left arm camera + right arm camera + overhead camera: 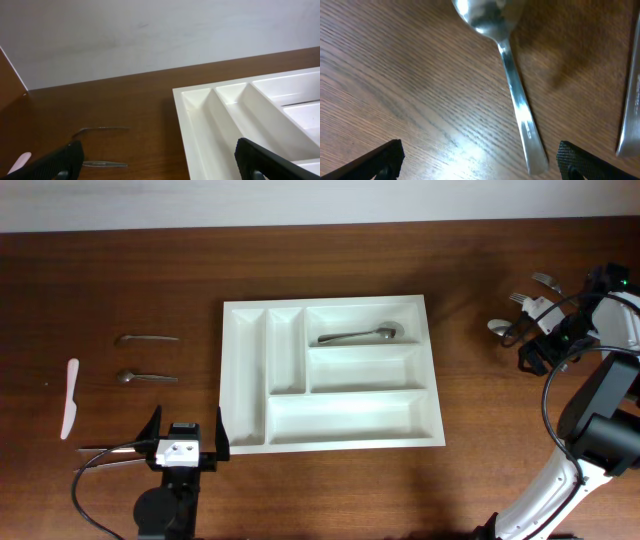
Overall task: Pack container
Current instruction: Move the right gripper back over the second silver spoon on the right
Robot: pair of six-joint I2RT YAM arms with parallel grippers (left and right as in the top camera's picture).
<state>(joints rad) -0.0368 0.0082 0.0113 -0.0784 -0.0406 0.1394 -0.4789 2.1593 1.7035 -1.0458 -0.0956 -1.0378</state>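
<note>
– Container [350, 420] is sitting in the centre of the overhead frame, flat on the table [120, 280]. One spoon [355, 335] is lying in its upper right wide compartment, and the other four are showing bare. Which step is this?

– I'm reading it as the pick of another utensil. The right end effector [482, 161] is hanging released and empty, fingers spread wide, over a second spoon [512, 85] near the right edge of the overhead frame.

– And the left end effector [188, 418]?

– Also released and gripping nothing, waiting at the lower left, just beside the container's lower left corner.

– What is the next move calling for?

– Probably lowering the right fingers until they are straddling that thin handle, clenching, then carrying the spoon over to join the other one. The handle is lying flat on the wood, so the grip is going to need to go low.

– Anything hard to make out?

– The right arm is covering part of the cutlery beneath it in the overhead view; a fork [520, 298] is peeking out above it. In the right wrist view a strip of metal [632, 100] is running off the right edge, and I cannot tell what it is. A thin utensil [105, 448] is partly hiding beside the left arm.
</note>
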